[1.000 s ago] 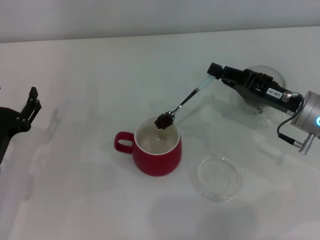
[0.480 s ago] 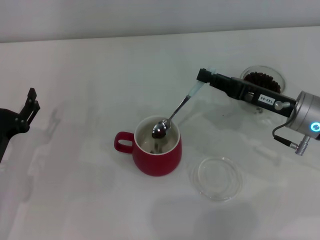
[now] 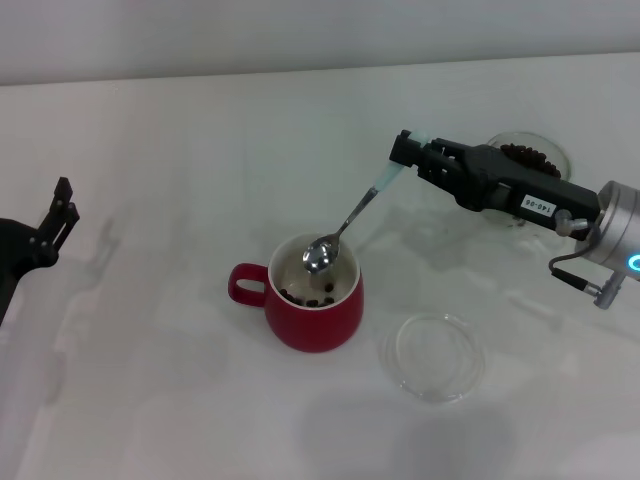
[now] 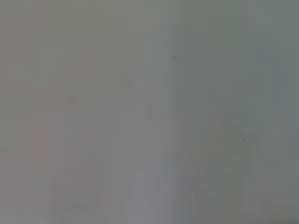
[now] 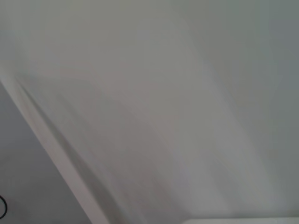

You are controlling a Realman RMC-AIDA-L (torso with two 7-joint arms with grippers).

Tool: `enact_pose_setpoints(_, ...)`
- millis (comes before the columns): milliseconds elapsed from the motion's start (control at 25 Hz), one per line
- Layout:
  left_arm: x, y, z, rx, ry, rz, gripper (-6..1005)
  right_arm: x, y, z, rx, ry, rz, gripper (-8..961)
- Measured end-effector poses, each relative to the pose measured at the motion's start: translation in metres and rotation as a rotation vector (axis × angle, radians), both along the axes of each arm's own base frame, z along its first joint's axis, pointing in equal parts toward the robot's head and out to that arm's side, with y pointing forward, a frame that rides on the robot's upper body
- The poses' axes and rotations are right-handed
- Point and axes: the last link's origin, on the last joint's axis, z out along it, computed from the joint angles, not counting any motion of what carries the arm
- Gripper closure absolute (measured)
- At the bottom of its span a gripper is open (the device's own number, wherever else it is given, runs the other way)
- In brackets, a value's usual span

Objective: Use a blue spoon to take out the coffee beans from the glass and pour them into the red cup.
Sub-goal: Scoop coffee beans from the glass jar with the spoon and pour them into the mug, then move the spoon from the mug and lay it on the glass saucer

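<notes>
Fingers of the right gripper (image 3: 408, 152), upper right of the head view, clamp the blue spoon (image 3: 348, 221) by its handle; its emptied bowl tilts over the red cup (image 3: 313, 304) at centre, with a few beans (image 3: 312, 298) inside. Behind the arm sits the glass (image 3: 530, 158). Lower right lies a saucer (image 3: 434, 356). Far left, the left gripper (image 3: 58, 218) hangs idle, fingers apart. The left wrist view shows only blank grey; the right one also shows a slanting pale edge.
</notes>
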Motion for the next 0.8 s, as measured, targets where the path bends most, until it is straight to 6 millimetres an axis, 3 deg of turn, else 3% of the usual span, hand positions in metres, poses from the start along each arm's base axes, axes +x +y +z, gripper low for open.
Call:
enact_pose_setpoints(400,-0.001,-0.002,0.0,0.003,-0.003,0.008,152,0.007,-0.004,0.018,-0.032,0.13,-0.094,802)
enact_pose_setpoints(680,0.001,0.001,0.0,0.005,-0.004,0.002,153,0.039,-0.025,0.054,0.023,0.127,-0.176,801)
enact_pose_setpoints(800,0.001,0.002,0.0,0.006,-0.004,0.0,152,0.046,-0.031,0.06,0.03,0.114,-0.185,801)
